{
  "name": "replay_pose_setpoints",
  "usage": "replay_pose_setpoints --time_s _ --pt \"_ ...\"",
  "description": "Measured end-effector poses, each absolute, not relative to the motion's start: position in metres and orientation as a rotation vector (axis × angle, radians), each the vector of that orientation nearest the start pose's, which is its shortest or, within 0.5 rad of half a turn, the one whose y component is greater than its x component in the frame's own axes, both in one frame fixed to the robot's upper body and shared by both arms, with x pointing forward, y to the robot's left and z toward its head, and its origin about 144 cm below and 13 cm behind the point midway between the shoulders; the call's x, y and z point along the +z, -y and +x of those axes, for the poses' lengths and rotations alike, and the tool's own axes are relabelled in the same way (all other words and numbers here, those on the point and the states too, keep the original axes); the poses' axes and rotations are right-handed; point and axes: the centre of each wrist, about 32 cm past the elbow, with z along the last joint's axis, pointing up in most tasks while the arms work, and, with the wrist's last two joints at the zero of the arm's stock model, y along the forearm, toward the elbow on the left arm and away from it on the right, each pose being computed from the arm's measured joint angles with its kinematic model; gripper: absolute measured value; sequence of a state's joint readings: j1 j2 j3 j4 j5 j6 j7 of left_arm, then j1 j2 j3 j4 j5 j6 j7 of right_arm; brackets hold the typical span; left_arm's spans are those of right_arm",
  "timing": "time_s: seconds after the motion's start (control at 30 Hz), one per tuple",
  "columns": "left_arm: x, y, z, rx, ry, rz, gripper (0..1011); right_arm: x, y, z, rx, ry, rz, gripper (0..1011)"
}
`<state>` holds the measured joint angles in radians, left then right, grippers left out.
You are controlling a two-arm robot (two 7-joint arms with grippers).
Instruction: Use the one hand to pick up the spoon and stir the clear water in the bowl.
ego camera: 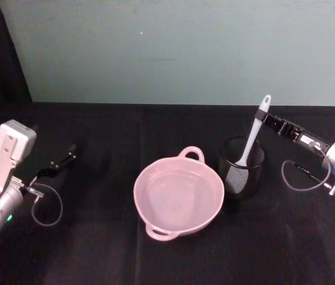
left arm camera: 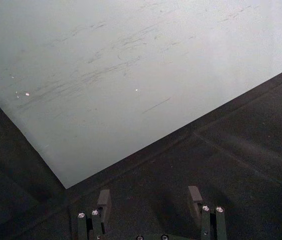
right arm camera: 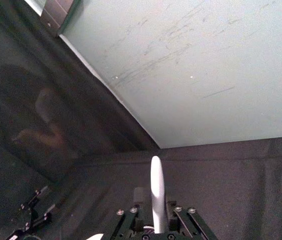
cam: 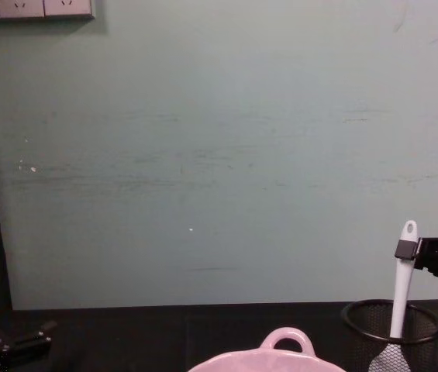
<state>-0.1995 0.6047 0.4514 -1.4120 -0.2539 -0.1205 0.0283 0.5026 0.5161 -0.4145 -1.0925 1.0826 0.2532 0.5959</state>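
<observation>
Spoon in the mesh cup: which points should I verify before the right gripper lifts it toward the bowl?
1. Right gripper shut on the spoon handle, near its top: ok.
2. Spoon blade down in the mesh cup, leaning: ok.
3. Bowl upright and open, beside the cup: ok.
4. Water amount in the bowl: cannot tell.
5. Left gripper open, parked at far left, off the path: ok.

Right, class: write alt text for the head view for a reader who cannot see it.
The right gripper is closed on the upper handle of a long slim white plastic spoon standing in a black wire-mesh cup. Beside it, a pale pink round bowl of clear water sits on black cloth; the left gripper is parked far left.
</observation>
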Motion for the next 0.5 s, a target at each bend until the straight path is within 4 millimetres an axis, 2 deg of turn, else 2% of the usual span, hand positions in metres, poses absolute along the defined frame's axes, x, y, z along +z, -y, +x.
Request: replay_pose_setpoints --time_s 0.03,0.13,0.2,0.47,0.5 --pt "1.14 -0.31 0.489 1.248 0.285 0.304 1005 1.178 0.345 0.575 -0.833 -0.553 0.208 256" --pt "1.14 -0.31 0.489 1.248 0.285 0.304 1005 1.18 0.345 0.575 -0.832 -0.541 0.198 143" --pt "1.14 -0.31 0.489 1.248 0.285 0.304 1005 1.183 0.346 0.573 -0.832 -0.517 0.187 112" --pt "1.14 -0.31 0.489 1.248 0.285 0.304 1005 1.197 0.343 0.561 -0.855 -0.339 0.104 110" --pt "1.14 -0.31 0.489 1.248 0.285 0.305 1005 1.203 0.34 0.556 -0.856 -0.269 0.077 110"
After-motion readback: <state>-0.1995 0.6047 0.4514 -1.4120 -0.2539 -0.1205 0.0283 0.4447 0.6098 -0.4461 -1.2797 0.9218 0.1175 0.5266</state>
